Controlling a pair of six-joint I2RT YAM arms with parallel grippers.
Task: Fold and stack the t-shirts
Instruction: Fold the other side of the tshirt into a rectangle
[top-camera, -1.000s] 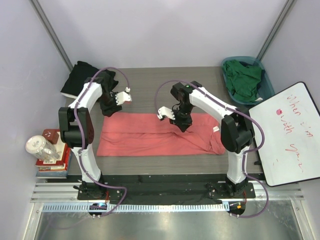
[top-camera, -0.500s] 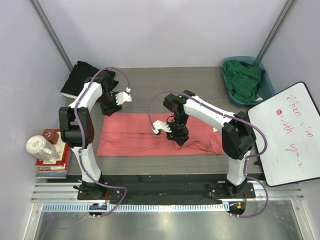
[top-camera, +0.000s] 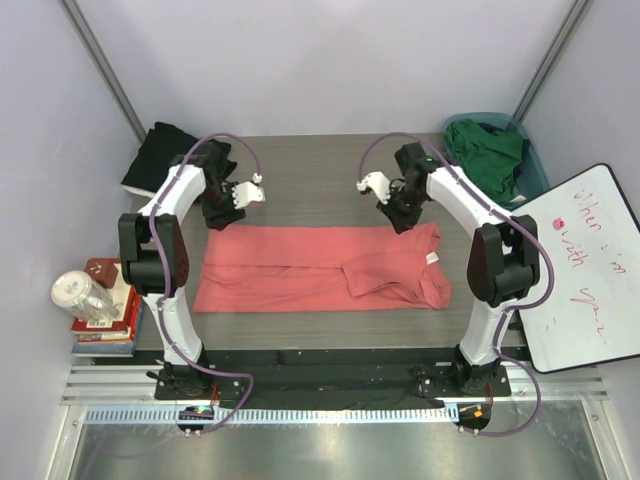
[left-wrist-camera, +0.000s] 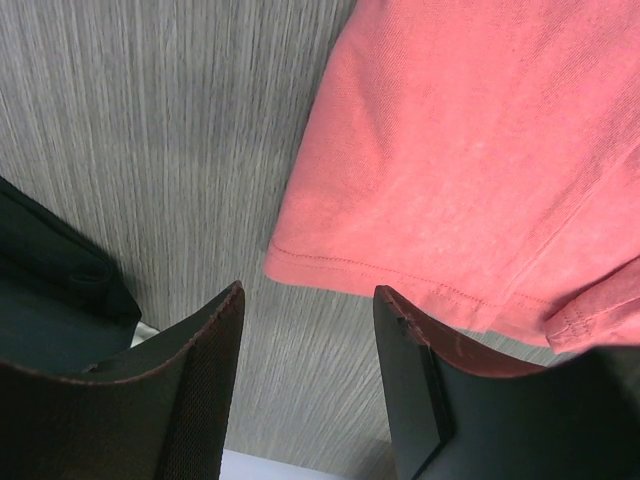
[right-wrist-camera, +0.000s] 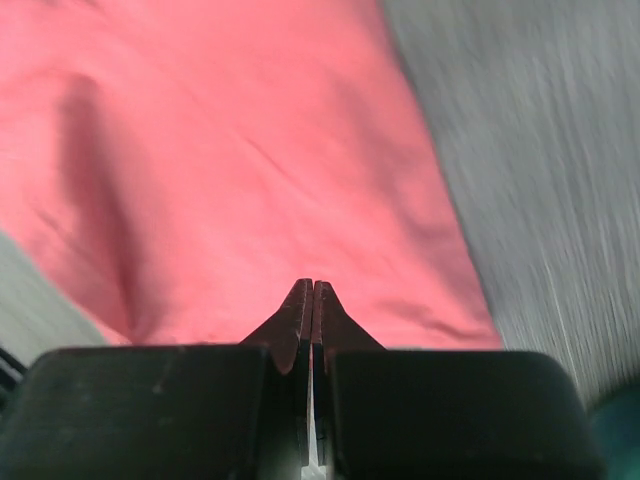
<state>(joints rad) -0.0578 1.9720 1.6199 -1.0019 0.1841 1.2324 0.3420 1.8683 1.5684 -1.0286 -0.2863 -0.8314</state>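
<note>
The coral-pink t-shirt (top-camera: 300, 268) lies flat across the table as a long band, with a folded flap at its right part (top-camera: 395, 275). My left gripper (top-camera: 213, 212) hangs open over the bare table just off the shirt's far left corner (left-wrist-camera: 330, 250), its fingers (left-wrist-camera: 200, 380) empty. My right gripper (top-camera: 400, 214) is shut with nothing in it, above the shirt's far right edge (right-wrist-camera: 250, 150). The black t-shirt (top-camera: 165, 155) is bunched at the back left, and its edge (left-wrist-camera: 50, 310) shows in the left wrist view. The dark green t-shirt (top-camera: 488, 160) lies in the basket.
The teal basket (top-camera: 533, 175) stands at the back right corner. A whiteboard (top-camera: 570, 265) leans along the right edge. Books and a clear jar (top-camera: 95, 300) sit off the table's left side. Bare wood table (top-camera: 310, 180) lies behind the shirt.
The right gripper left the middle of the pink shirt and swung up to its far right edge, now shut and empty. A folded flap lies on the shirt's right part. The left arm stayed still.
</note>
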